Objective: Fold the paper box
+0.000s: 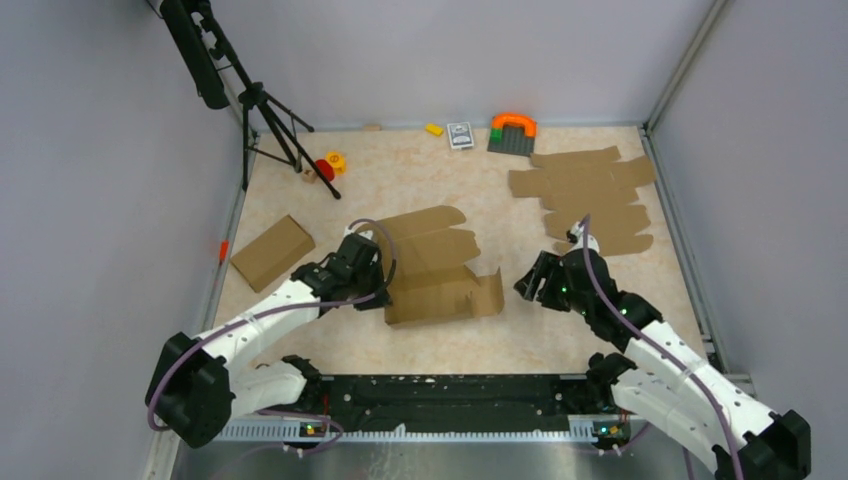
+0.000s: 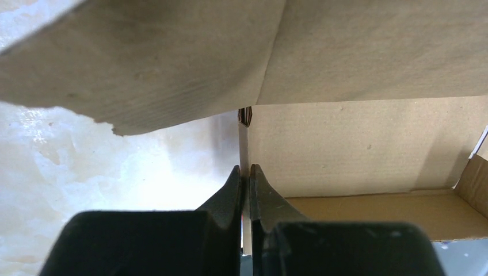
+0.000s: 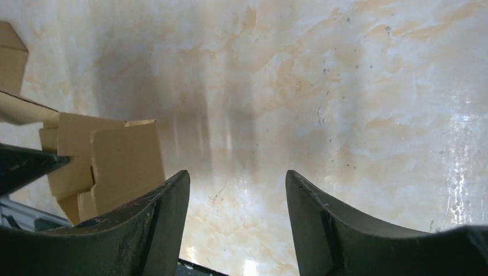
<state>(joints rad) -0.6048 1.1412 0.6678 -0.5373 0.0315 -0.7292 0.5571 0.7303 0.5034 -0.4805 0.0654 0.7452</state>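
The left arm comes up from the lower left of the top view, bent at the elbow. The left gripper (image 1: 368, 268) sits just left of the middle, right at the left edge of the paper box (image 1: 437, 270). In the left wrist view its two black fingers (image 2: 230, 190) are squeezed close together. A thin edge of the brown card sits between them, so it is pinching the box.

The right arm comes up from the lower right of the top view. The right gripper (image 1: 533, 281) is just right of the middle and points toward the box. In the right wrist view its fingers (image 3: 167, 201) are spread wide apart with only the marbled table (image 3: 345, 103) between them. The box is at the left edge of that view, near the gripper but not touching it.

The box is plain brown and only partly folded. Flat panels with rounded flaps lie toward the top of the frame. A flap sticks up on its right side. In the left wrist view a big panel hangs over the top of the frame, with a wall and floor at the right.
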